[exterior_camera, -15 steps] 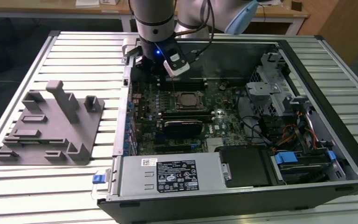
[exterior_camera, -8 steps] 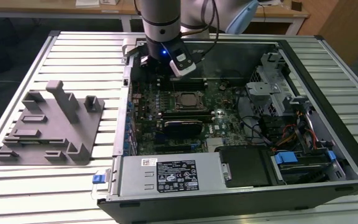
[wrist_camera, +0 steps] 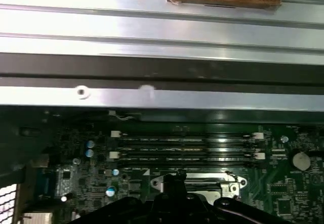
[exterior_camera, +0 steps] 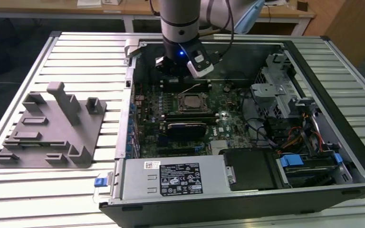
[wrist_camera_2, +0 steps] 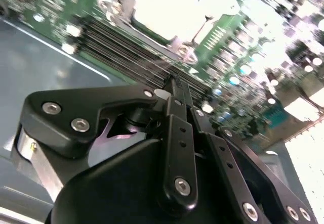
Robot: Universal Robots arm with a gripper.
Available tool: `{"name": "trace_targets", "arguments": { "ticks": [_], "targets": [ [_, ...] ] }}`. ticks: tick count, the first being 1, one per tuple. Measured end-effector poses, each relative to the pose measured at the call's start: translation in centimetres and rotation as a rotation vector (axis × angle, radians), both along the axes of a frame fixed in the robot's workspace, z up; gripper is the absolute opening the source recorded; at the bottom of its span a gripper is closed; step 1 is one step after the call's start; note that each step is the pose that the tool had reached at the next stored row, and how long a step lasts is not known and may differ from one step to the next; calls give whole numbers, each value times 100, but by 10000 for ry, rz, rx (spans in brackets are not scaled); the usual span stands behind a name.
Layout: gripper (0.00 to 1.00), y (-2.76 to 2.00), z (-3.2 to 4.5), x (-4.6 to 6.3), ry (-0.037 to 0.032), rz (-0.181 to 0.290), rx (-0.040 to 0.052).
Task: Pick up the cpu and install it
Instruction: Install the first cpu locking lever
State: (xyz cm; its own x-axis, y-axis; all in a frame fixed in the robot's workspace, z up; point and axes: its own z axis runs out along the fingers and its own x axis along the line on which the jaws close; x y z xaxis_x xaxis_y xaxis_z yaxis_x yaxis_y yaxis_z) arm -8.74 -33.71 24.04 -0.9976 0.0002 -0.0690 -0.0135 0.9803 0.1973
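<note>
Arm's gripper (exterior_camera: 181,78) hovering over the open computer case (exterior_camera: 334,156), fingers (wrist_camera_2: 174,107) pressed together, chip (exterior_camera: 189,103) in its socket at six o'clock below

The desk (exterior_camera: 17,61) is ribbed, pale metal with a dull brushed sheen. On it sits a fixture block (exterior_camera: 49,130) of matt grey plastic. The computer case (exterior_camera: 334,61) looks like painted black metal outside, bare grey sheet metal within — its power supply (exterior_camera: 169,178) satin silver. The motherboard (exterior_camera: 233,126) is dark green, faintly glossy. The hand (wrist_camera_2: 172,87) is smooth black plastic or coated metal — with shiny steel screws.
</note>
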Motion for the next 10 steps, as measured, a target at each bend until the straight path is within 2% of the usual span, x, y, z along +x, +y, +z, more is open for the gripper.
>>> {"name": "trace_targets", "arguments": {
  "ticks": [3,10],
  "targets": [
    [11,0,0,64,0,-2,0],
    [11,0,-4,68,-1,-99,-15]
  ]
}}
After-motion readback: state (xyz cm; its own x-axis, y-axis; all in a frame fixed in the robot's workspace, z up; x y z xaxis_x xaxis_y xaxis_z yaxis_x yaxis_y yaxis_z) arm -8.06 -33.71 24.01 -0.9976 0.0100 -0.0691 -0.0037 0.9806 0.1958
